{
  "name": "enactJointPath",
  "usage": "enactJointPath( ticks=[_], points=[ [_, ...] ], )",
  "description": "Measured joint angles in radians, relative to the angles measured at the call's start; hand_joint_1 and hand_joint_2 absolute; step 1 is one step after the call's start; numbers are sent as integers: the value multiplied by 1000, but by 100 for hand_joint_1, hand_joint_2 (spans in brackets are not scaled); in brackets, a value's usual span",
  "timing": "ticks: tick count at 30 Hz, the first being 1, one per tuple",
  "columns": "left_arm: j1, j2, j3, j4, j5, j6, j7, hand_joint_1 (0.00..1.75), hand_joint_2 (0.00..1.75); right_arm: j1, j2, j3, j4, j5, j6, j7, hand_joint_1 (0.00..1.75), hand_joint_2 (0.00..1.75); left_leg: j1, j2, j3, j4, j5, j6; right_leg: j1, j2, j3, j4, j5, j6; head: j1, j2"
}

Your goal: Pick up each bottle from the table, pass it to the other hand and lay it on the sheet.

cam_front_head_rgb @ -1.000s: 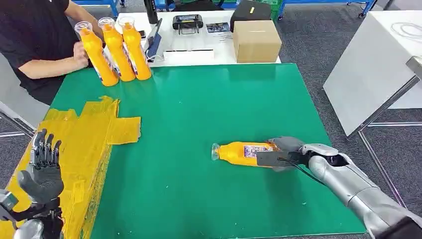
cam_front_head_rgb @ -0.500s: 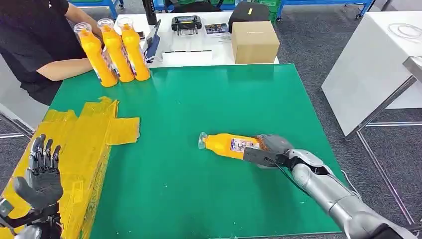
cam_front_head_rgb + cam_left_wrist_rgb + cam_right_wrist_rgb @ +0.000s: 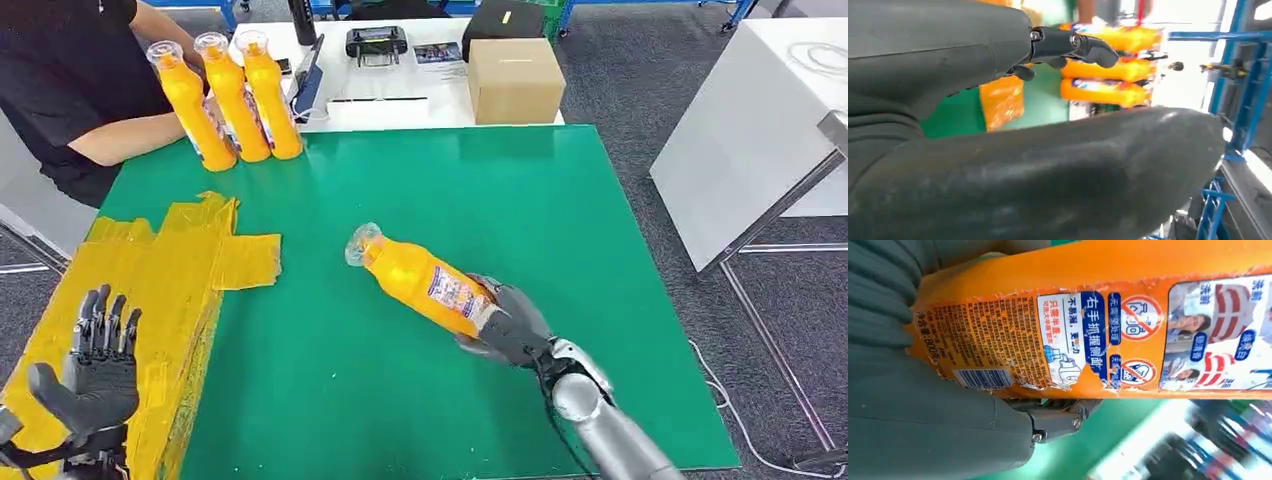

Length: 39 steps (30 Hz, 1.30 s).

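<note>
Green table point(image 3: 560, 200) fills the middle of the head view, with grey carpet to the right and a white table point(image 3: 400, 95) butted against its far edge.

Item, held: orange bottle point(image 3: 425, 280), lifted off the green surface near centre, tilted, clear cap toward the far left, base toward the near right. Printed label point(image 3: 1088, 340) with blue and red markings faces the right wrist camera.

Item, right hand point(image 3: 505, 325): fingers wrapped around the base end of the bottle, gripping it; silver forearm enters from the near right.

Item, left hand point(image 3: 98, 370): raised at the near left, palm up, fingers spread wide and upright, holding nothing. It hovers over the near end of the sheet. Dark fingers point(image 3: 1083, 45) show in the left wrist view.

Item, yellow sheet point(image 3: 170, 290): crumpled, lying along the left edge of the green table, one flap reaching toward the centre.

Item, three orange bottles point(image 3: 225, 100): standing upright in a tight row at the far left corner of the green table, touching one another.

Item, person point(image 3: 70, 80): dark shirt, at the far left, forearm resting just beside the standing bottles.

Item, cardboard box point(image 3: 515, 80): on the white table, far centre, closed. A black handheld controller point(image 3: 376, 44) lies to its left.
</note>
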Motion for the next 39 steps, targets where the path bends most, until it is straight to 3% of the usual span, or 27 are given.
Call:
enactJointPath(
  ticks=[3, 8, 19, 39],
  points=[
    [26, -32, -33, -23, 50, -3, 62, 0, 175, 72, 50, -52, -126, -8, -2, -19, 175, 175, 0, 0, -2, 0, 0, 0, 0, 1, -2, 0, 0, 0, 0, 0],
    [54, -70, -147, -62, 91, 11, 110, 0, 175, 111, 139, -33, -197, 10, 10, -58, 175, 175, -1, 2, -2, 0, 0, 1, -1, 2, -3, 0, 0, 0, 0, 0],
    [82, -85, -381, -121, 148, 37, 145, 0, 175, 62, 283, 127, -155, 26, -14, -27, 175, 175, -1, 2, -2, 0, 0, 0, -1, 2, -3, 0, 0, 0, 0, 0],
    [90, -72, -504, -150, 174, 41, 152, 0, 175, 14, 333, 189, 11, 12, -12, -4, 175, 175, -1, 0, -2, 0, 0, 0, -1, 1, -3, 0, 0, 0, 0, 0]
  ],
)
